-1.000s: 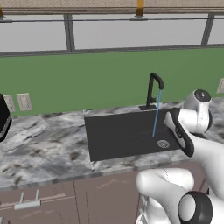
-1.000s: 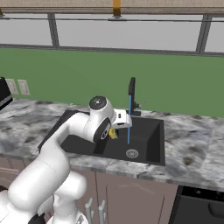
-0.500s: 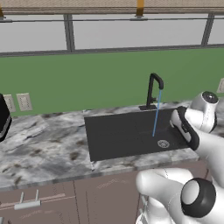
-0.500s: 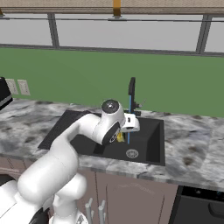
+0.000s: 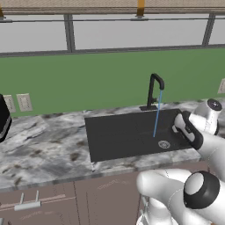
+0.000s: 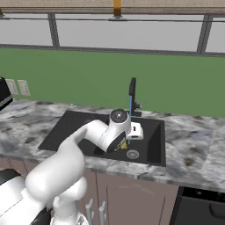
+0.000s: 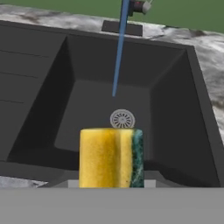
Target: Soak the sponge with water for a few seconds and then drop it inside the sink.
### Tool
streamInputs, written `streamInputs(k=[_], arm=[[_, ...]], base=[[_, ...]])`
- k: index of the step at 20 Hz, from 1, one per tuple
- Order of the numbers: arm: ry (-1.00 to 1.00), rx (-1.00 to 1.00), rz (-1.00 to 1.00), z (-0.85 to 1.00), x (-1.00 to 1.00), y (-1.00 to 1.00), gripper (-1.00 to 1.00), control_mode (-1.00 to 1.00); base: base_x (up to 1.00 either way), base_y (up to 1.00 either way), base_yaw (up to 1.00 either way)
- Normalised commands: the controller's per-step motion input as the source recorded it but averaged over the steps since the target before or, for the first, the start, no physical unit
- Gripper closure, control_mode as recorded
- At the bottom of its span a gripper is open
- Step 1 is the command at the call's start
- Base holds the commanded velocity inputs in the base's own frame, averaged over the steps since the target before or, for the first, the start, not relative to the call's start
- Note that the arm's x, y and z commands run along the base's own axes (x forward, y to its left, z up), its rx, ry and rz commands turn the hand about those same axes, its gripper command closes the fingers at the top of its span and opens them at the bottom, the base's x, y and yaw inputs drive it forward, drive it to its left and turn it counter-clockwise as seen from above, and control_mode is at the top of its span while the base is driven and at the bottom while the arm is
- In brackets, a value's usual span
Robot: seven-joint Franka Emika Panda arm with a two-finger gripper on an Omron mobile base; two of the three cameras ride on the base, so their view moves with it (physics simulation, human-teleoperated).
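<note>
Moved: gripper (image 6: 127, 143) now further right over sink (image 7: 39, 96) | closed on sponge (image 7: 111, 157) | water (image 7: 119, 52) not reached; soaking, drop remain

This is a kitchen. A grey-and-white marbled stone tabletop (image 5: 44, 145) carries a large dark grey rectangular sink (image 5: 118, 134) with a round silver drain (image 5: 164, 144) and a black gooseneck faucet (image 5: 154, 90) running a thin blue stream of water (image 5: 156, 116). Brown cabinet fronts with metal handles (image 5: 30, 204) sit below, a green backsplash wall (image 5: 88, 79) with white wall outlets (image 5: 24, 102) behind, and a wide window (image 5: 110, 33) above.
</note>
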Motion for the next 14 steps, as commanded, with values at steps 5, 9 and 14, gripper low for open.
streamInputs(k=[5,9,14], arm=[[0.0,0.03,0.0,-0.3,0.13,0.0,1.0,-1.0],[0.06,0.0,0.0,-0.14,0.24,0.0,1.0,-1.0],[0.01,0.0,0.0,-0.23,0.21,0.0,1.0,-1.0]], base=[[0.0,0.0,0.0],[0.0,0.0,0.0],[0.0,0.0,0.0]])
